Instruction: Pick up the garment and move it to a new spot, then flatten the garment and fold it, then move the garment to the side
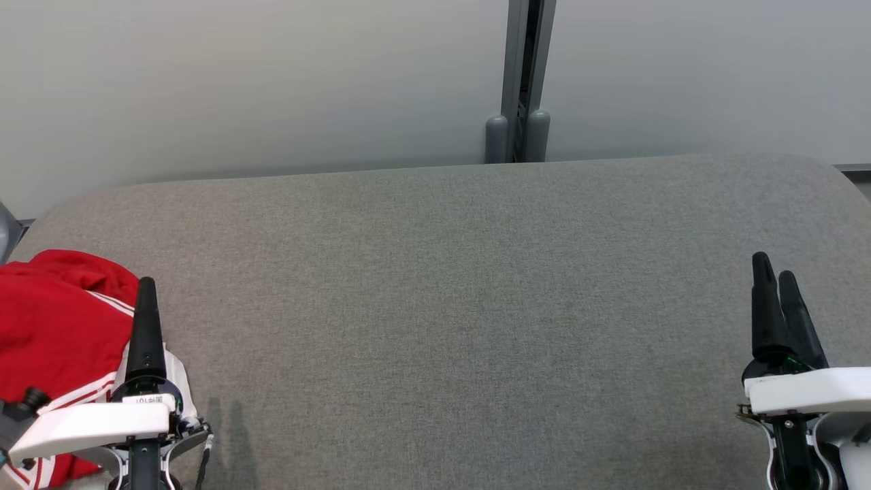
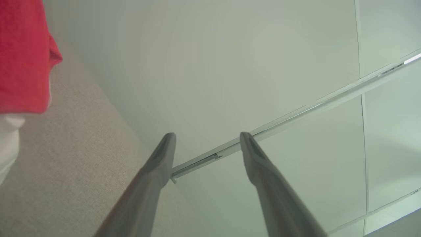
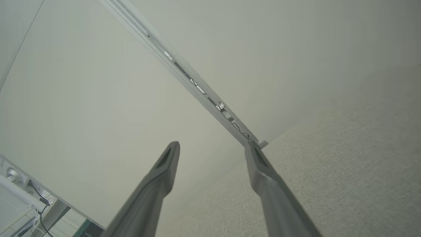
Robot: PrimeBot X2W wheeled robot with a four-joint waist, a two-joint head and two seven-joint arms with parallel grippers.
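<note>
A red garment (image 1: 51,327) with white stripes lies bunched at the near left corner of the grey fabric surface (image 1: 449,306). My left gripper (image 1: 146,289) hovers just to its right, partly over its white edge, fingers pointing away from me. In the left wrist view the two fingers stand apart, the left gripper (image 2: 208,140) open and empty, with the garment (image 2: 23,56) at the upper left. At the lower right, my right gripper (image 1: 776,269) floats over bare fabric; in its wrist view the right gripper (image 3: 213,148) is open with nothing between the fingers.
A pale wall panel (image 1: 238,82) stands behind the surface, with a grey vertical post (image 1: 520,82) at the back centre. The surface's corners are rounded at left and right. Some equipment with cables (image 3: 23,194) shows low in the right wrist view.
</note>
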